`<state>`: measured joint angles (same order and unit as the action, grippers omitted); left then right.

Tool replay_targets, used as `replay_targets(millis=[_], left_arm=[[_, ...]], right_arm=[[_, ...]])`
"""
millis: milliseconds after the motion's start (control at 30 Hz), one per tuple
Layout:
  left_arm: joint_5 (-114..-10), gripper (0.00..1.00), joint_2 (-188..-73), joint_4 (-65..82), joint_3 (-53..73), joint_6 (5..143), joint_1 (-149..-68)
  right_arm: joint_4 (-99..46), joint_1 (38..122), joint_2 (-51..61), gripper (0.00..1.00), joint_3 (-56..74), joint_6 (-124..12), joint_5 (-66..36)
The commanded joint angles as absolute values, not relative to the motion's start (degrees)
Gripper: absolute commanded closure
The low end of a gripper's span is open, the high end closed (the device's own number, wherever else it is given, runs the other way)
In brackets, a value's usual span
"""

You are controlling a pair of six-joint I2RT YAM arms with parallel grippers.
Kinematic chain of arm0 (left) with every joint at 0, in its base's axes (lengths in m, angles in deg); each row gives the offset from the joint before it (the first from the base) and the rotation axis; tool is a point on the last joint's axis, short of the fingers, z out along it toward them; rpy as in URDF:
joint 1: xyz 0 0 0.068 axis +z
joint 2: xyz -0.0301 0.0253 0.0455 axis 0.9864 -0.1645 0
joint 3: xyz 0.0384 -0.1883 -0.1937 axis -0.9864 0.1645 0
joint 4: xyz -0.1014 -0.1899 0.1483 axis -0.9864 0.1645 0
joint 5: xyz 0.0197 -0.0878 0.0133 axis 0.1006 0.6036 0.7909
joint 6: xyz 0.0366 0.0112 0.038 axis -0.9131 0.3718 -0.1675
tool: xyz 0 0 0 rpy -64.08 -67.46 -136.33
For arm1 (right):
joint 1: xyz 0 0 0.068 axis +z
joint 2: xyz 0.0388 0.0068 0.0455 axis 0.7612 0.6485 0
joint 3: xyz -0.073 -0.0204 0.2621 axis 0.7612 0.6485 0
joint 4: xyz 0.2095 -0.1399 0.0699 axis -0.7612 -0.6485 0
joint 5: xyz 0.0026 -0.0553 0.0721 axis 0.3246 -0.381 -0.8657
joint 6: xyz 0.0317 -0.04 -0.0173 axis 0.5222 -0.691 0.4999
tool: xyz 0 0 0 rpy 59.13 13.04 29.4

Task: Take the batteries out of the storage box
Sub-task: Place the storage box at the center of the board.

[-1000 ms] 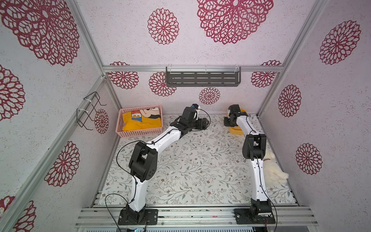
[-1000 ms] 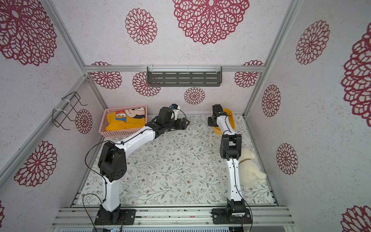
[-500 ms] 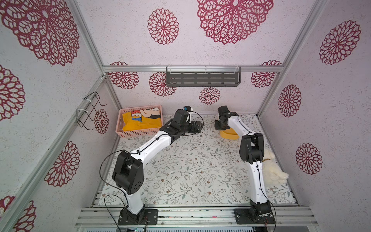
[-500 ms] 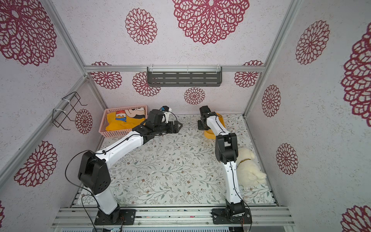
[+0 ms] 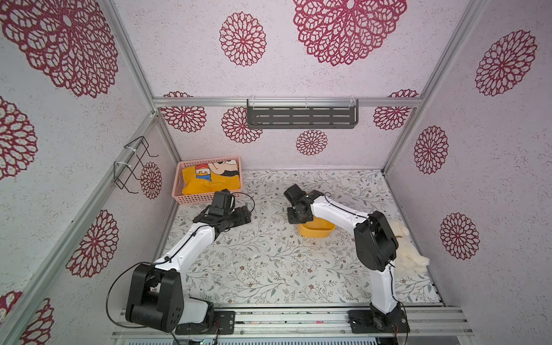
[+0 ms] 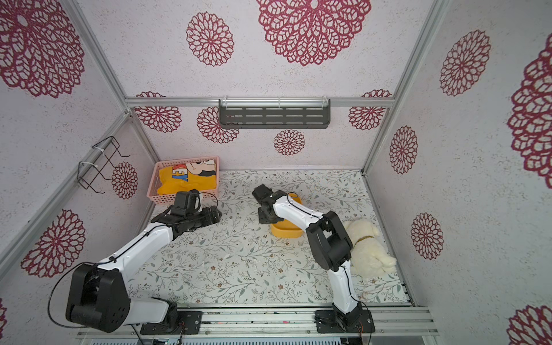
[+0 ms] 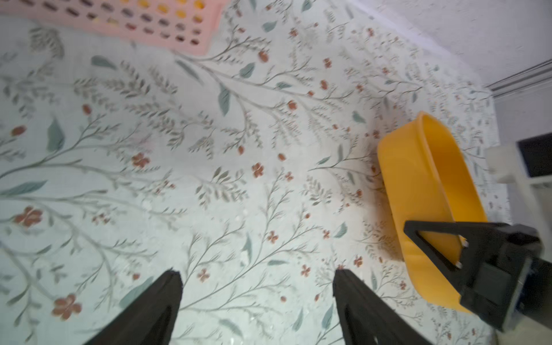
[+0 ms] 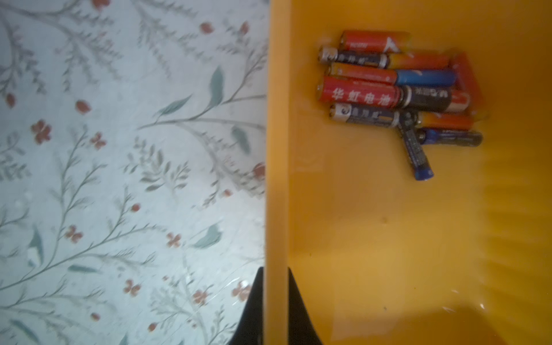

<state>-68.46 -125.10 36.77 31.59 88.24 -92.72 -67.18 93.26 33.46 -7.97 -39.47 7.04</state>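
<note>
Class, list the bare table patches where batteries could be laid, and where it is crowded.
Bare: the table from middle to front, between left arm and right arm; also the back strip between pink basket and storage box. Crowded: the right edge, with the plush toy; the box wall, in the right gripper.

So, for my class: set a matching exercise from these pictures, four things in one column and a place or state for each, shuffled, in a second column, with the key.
Column one
1. right gripper
2. left gripper
3. batteries
4. yellow printed cloth

Column two
a. lying in the pink basket
b. open, with nothing between its jaws
c. shut on a wall of the storage box
d. heaped together inside the storage box

Pairs: 1-c, 2-b, 3-d, 4-a
</note>
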Motion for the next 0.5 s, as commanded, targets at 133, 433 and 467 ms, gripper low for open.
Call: replay_targets(millis=[133,433,467], left_arm=[[-72.20,0.13,-119.33,37.13,39.01,84.51,-91.68],[-71.41,0.12,-118.60,32.97,45.01,84.81,-89.76],[-71.28,0.12,-118.86,32.66,45.22,84.88,-89.71]], right_arm=[[-63.36,103.87,35.42,1.00,-11.10,-24.49,11.96],[-66.60,108.51,44.21,0.99,-21.22,-21.75,16.77],[-67.22,108.43,45.04,0.96,-21.98,-21.68,16.88]])
